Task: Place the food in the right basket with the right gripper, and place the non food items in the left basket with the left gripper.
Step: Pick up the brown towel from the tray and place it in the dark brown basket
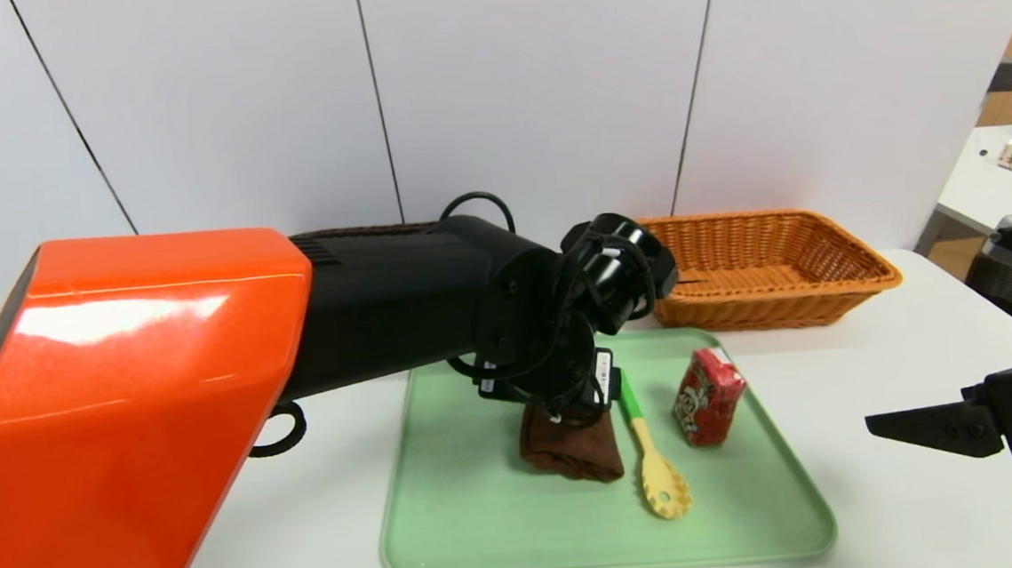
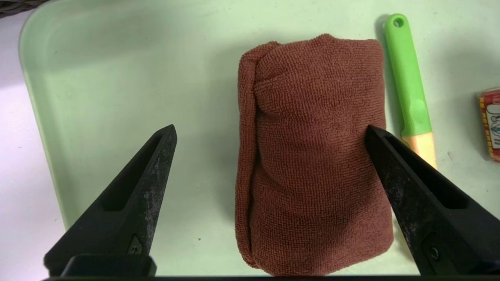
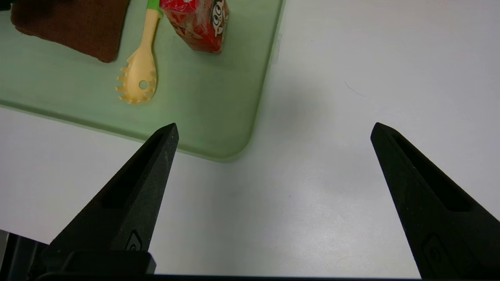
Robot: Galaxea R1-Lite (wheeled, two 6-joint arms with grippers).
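While three items sit on the green tray [image 1: 506, 542], sorting looks unfinished, probably early. Left to go: folded brown towel [image 2: 316, 164], pasta server [image 1: 663, 487] with green handle, red drink carton [image 1: 710, 399], standing upright. Towel is on the tray's middle, server just beside it, carton on the server's other side.

Left pincer [image 2: 271, 130] is over the towel, jaws wide apart, nothing clamped. One fingertip overlaps the towel's edge in the wrist view; can't tell if it touches. Step in hand reads as lining up the towel grab; probably needs a small shift to straddle it without catching the server.

Right pincer [image 3: 275, 128] is idle over the table [image 1: 915, 523] beside the tray, jaws apart, empty. Carton is its job, into the right basket [image 1: 784, 311], behind the tray. Left basket [image 2: 19, 6] shows only a sliver of dark wicker, so can't confirm whether any non-food is in. Towel and server both belong there.
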